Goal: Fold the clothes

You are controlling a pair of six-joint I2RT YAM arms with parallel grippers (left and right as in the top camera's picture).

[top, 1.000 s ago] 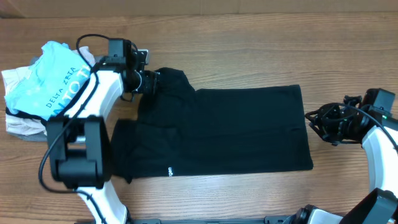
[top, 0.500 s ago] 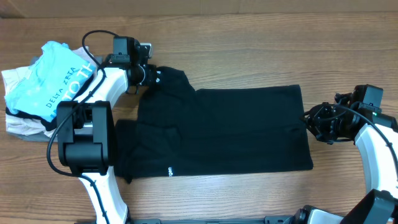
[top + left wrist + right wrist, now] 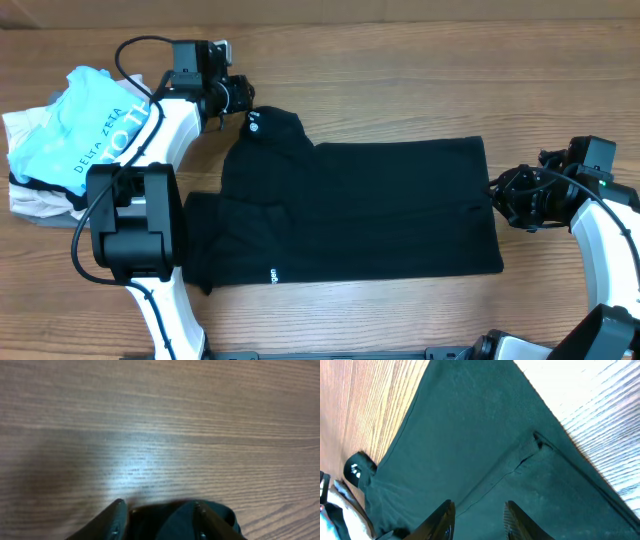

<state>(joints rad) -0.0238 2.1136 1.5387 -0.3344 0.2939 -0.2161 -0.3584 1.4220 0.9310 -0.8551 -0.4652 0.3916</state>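
Black shirt [image 3: 380,210]: spread flat on the wooden surface [image 3: 400,60], filling the middle of the scene from left to right. Its body forms a wide rectangle. A short sleeve sticks out at the far left corner, and another flap lies at the near left.

White neck label [image 3: 254,124]: on the far left corner of the shirt, just beside the left hand. It also shows small in the right wrist view [image 3: 355,469].

White print [image 3: 270,276]: a small mark near the shirt's near edge, left of centre.

Left hand [image 3: 243,98]: at the far left corner of the shirt, low over the surface. In the wrist view [image 3: 157,505] its two fingers [image 3: 117,520] stand apart with dark cloth showing between them. It looks released, not clenched on the fabric.

Right hand [image 3: 500,195]: at the middle of the shirt's right edge. In its wrist view [image 3: 477,505] the fingers [image 3: 444,519] are parted above flat cloth and grasp nothing.

Light-blue shirt [image 3: 85,130]: crumpled at the far left with white "DELTA ZETA" lettering, apart from the black shirt.

White and grey garments [image 3: 35,200]: piled under and beside the light-blue shirt at the left edge.
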